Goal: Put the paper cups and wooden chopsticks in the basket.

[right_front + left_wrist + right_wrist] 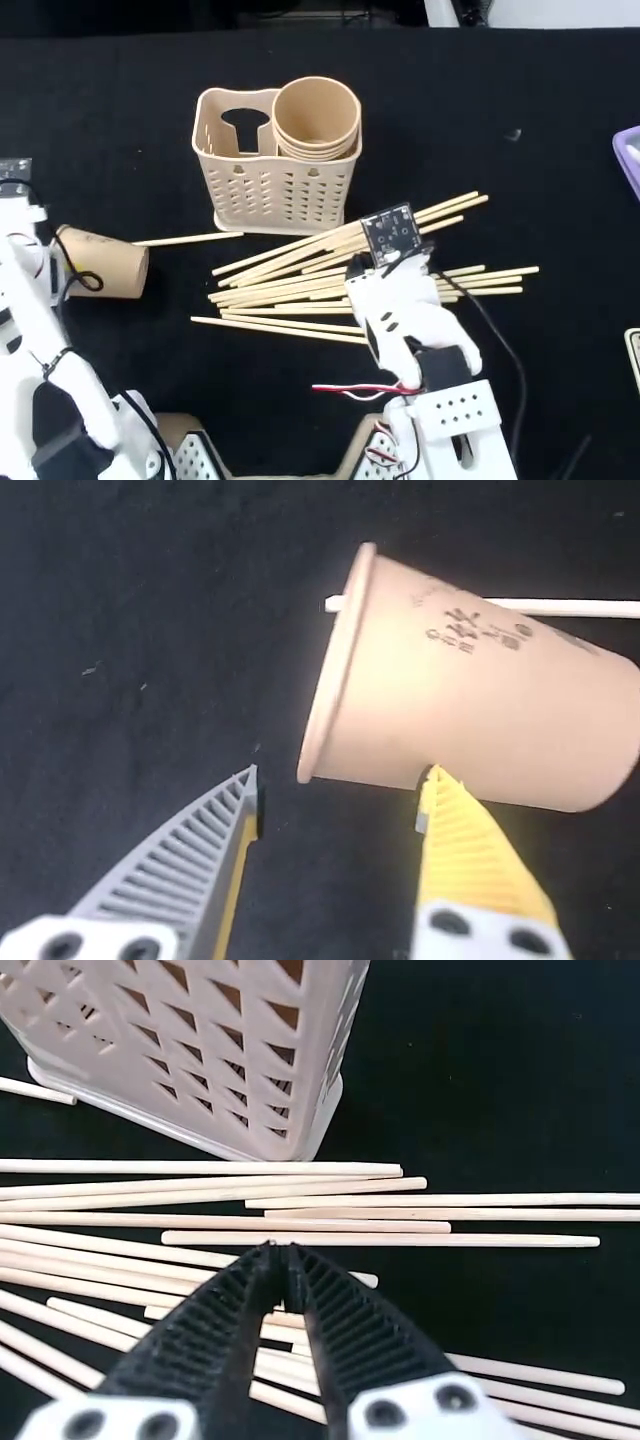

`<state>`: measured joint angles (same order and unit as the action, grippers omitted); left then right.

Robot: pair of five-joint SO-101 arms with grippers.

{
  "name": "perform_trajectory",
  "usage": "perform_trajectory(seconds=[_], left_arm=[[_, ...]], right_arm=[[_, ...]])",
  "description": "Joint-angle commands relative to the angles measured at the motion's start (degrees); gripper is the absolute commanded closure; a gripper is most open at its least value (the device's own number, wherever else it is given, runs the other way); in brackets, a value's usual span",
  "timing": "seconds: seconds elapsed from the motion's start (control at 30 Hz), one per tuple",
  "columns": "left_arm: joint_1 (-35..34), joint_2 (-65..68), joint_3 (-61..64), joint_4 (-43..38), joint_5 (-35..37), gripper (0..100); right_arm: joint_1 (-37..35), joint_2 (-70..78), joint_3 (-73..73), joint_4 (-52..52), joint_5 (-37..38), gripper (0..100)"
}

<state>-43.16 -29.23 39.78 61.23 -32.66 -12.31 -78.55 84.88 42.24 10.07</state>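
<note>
A beige slotted basket stands at the back of the black table, with stacked paper cups in its right compartment. Another paper cup lies on its side at the left, a single chopstick beside it. My left gripper is open just short of this cup, and its yellow finger touches the cup's wall near the rim. Several wooden chopsticks lie spread in front of the basket. My right gripper is shut low over these chopsticks, with nothing seen between its fingers, close to the basket's corner.
A purple object pokes in at the right edge, and a pale item sits lower on that edge. The basket's left compartment holds nothing. Bare black table lies behind and to the right of the basket.
</note>
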Motion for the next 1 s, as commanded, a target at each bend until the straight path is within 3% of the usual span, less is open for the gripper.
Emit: perform_trajectory(seconds=[0.0, 0.13, 0.27, 0.33, 0.53, 0.77, 0.97], left_arm=[[1.01, -1.67, -1.89, 0.70, 0.62, 75], [0.92, -3.16, -10.86, 10.64, 3.60, 75], [-0.75, -4.31, -22.11, 18.81, 11.96, 75], [-2.51, -3.34, -24.48, 17.14, 17.05, 75], [-8.57, 4.04, -18.77, -0.62, 31.38, 75], [-7.16, 16.44, -15.43, -4.04, 24.09, 75], [-4.09, 21.19, -16.40, -1.23, 21.27, 75]], right_arm=[[-0.44, -0.84, -0.40, -1.23, 0.53, 98.3], [-0.44, -0.84, -0.40, -1.23, 0.53, 98.3], [-0.44, -0.84, -0.40, -1.23, 0.53, 98.3], [-0.44, -0.84, -0.40, -1.23, 0.53, 98.3], [-0.44, -0.84, -0.40, -1.23, 0.62, 98.3], [-0.44, -0.84, -0.40, -1.23, 0.53, 98.3], [-0.44, -0.84, -0.40, -1.23, 0.44, 98.3]])
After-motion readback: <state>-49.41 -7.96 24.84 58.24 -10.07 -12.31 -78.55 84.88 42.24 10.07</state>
